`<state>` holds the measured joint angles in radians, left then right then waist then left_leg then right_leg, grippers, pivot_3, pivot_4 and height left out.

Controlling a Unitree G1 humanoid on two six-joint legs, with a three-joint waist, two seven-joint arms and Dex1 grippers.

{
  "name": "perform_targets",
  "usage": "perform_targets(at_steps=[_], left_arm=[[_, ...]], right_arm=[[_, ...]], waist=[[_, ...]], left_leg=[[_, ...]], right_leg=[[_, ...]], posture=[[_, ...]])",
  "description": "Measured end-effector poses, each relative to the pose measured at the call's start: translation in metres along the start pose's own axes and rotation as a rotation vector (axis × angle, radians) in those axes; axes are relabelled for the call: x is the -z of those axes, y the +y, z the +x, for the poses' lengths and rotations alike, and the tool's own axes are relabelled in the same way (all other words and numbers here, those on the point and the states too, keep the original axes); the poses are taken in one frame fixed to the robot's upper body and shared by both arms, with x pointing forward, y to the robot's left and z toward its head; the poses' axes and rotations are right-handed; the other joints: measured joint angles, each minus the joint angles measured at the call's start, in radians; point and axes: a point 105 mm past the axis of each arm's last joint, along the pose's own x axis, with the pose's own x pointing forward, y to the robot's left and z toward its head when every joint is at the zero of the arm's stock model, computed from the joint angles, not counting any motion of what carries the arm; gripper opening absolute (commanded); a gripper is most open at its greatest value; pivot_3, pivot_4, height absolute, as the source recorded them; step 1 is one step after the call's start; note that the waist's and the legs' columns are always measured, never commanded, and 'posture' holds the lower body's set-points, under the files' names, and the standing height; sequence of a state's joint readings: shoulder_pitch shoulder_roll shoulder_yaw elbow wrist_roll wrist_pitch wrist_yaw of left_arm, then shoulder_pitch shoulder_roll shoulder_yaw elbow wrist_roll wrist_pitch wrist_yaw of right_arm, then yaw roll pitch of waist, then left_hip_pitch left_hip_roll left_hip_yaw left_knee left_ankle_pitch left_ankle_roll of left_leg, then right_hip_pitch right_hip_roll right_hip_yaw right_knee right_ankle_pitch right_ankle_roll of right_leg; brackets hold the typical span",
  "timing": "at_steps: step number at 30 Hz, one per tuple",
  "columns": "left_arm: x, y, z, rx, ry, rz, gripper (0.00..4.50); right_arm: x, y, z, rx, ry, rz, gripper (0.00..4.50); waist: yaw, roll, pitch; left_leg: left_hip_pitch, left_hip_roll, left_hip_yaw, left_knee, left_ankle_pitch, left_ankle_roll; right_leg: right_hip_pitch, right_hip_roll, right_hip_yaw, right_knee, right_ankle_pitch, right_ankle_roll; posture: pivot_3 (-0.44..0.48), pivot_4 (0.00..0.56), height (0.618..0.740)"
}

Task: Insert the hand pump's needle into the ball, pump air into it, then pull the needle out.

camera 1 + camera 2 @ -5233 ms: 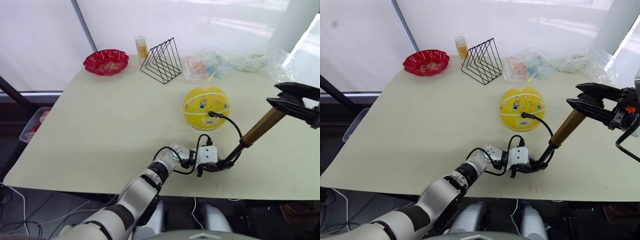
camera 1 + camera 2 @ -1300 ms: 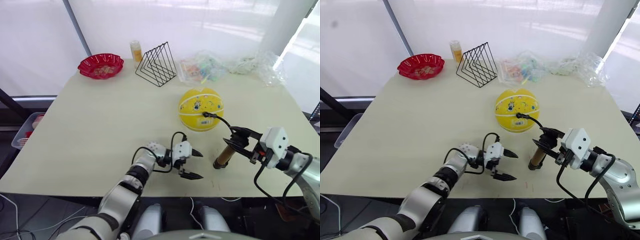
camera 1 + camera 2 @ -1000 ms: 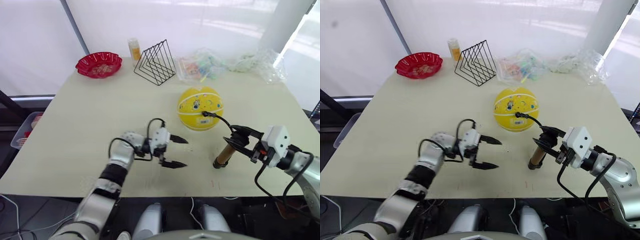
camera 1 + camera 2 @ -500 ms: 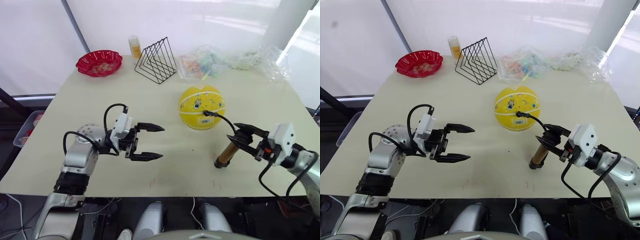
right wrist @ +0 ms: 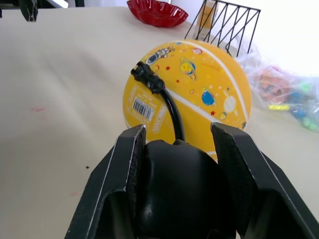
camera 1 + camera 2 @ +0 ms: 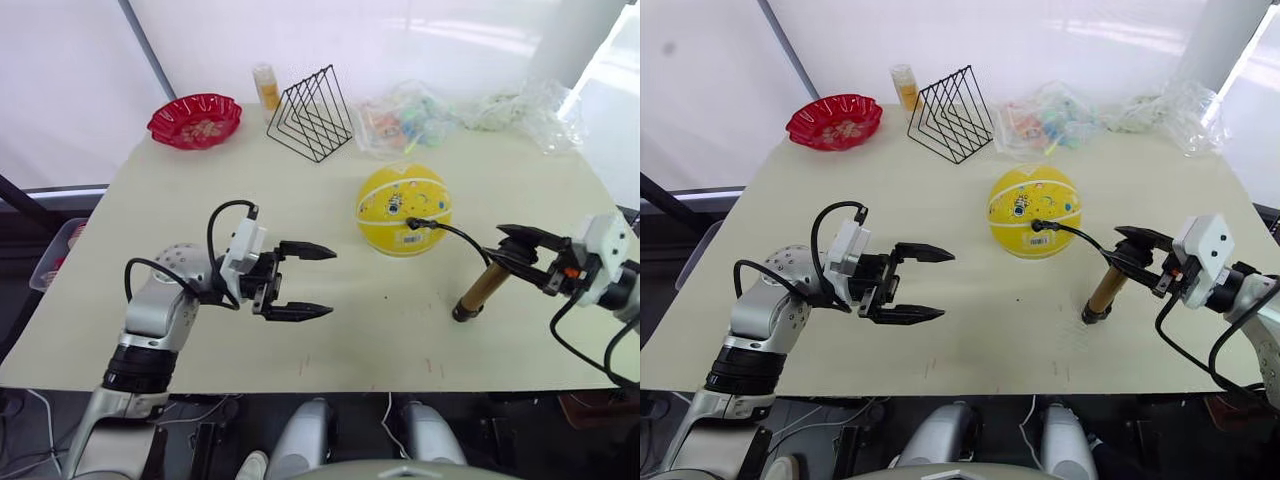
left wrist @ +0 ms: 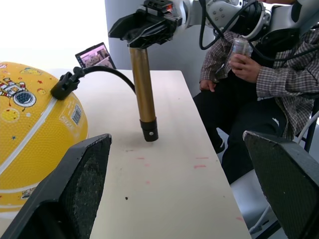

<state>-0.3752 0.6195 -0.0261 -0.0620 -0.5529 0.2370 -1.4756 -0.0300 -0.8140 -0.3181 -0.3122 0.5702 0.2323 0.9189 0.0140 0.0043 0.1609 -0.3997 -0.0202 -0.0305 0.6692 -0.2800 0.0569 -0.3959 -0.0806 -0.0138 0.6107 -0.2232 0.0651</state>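
Note:
The yellow ball (image 6: 404, 208) rests right of the table's middle. A small black fitting (image 6: 412, 224) sits plugged into its near side, and the needle itself is hidden inside. From the fitting a thin black hose (image 6: 462, 234) arcs to the hand pump (image 6: 482, 288), whose gold barrel leans with its lower cap on the table. My right gripper (image 6: 522, 250) is shut on the pump's black top end (image 5: 174, 189), which fills the space between the fingers. My left gripper (image 6: 308, 281) hovers open left of the ball, holding nothing.
Along the far edge stand a red scalloped bowl (image 6: 194, 119), a small bottle (image 6: 265, 86), a black wire rack (image 6: 310, 115) and crumpled plastic bags (image 6: 420, 108). A seated person (image 7: 259, 74) in a checked shirt is beyond the table's right side.
The left gripper has drawn back to the left, away from the pump, and has opened. The right gripper has brought the pump's top down, and the barrel leans less.

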Motion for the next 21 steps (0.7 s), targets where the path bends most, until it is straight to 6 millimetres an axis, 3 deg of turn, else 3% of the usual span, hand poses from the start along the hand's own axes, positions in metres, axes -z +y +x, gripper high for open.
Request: perform_targets(at_steps=[5, 10, 21], left_arm=[[0.001, -0.001, -0.001, -0.009, 0.009, -0.004, 4.5], [-0.001, -0.003, -0.001, -0.012, 0.013, -0.003, 4.5], [-0.004, -0.002, -0.002, -0.019, 0.007, -0.001, 4.5]], right_arm=[[0.0, -0.012, -0.002, 0.017, 0.031, -0.102, 1.57], [-0.002, -0.026, 0.003, 0.025, 0.056, -0.317, 1.57], [0.032, -0.027, 0.008, -0.089, 0.188, -0.686, 1.57]], waist=[[0.0, 0.0, 0.001], [-0.001, 0.0, 0.002], [-0.003, -0.001, 0.003]], left_leg=[[0.0, 0.0, 0.002, 0.0, 0.002, -0.004], [0.001, 0.0, 0.002, 0.001, 0.003, -0.005], [0.002, 0.0, 0.006, 0.002, 0.005, -0.008]], right_leg=[[0.0, 0.0, 0.001, 0.0, 0.0, 0.0], [0.0, 0.001, 0.001, 0.002, 0.0, 0.001], [-0.005, 0.001, 0.005, 0.014, 0.0, 0.001]], posture=[[0.0, 0.15, 0.737], [0.0, 0.15, 0.737], [0.0, 0.15, 0.737]])
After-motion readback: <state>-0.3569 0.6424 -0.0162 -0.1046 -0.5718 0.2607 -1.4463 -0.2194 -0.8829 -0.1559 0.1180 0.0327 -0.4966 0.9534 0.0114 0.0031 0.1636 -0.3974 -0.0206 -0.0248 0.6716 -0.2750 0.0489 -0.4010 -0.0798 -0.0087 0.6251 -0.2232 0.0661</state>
